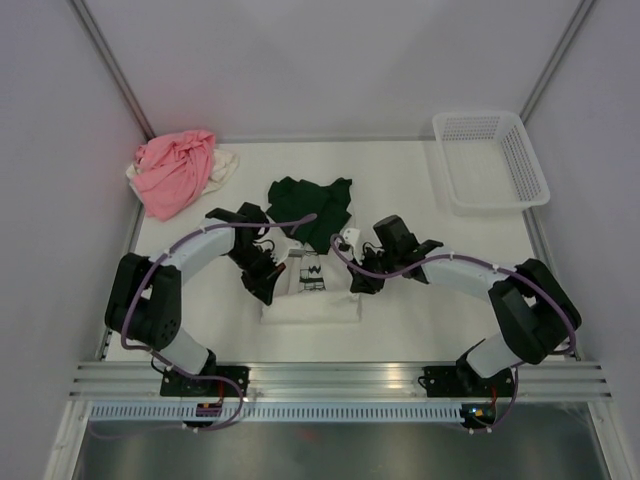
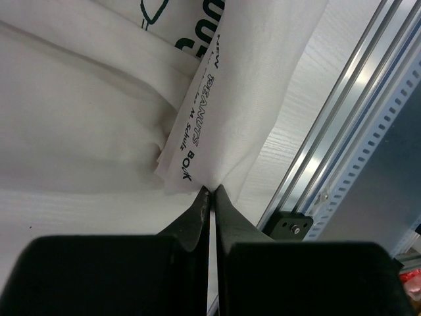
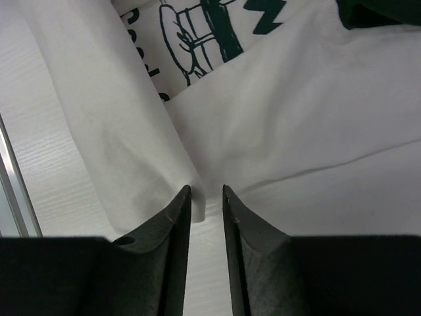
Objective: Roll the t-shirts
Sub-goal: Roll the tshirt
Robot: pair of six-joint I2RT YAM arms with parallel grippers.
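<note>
Cream t-shirt (image 1: 310,302) lies pinched in left fingers (image 2: 192,222).

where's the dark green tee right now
In the top view the dark green tee lies crumpled mid-table, just beyond the cream printed tee, pink tee to its left, white basket to its right.

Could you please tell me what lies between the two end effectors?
The cream-white printed t-shirt lies between the left end effector and the right end effector, seen in the top external view.
</note>
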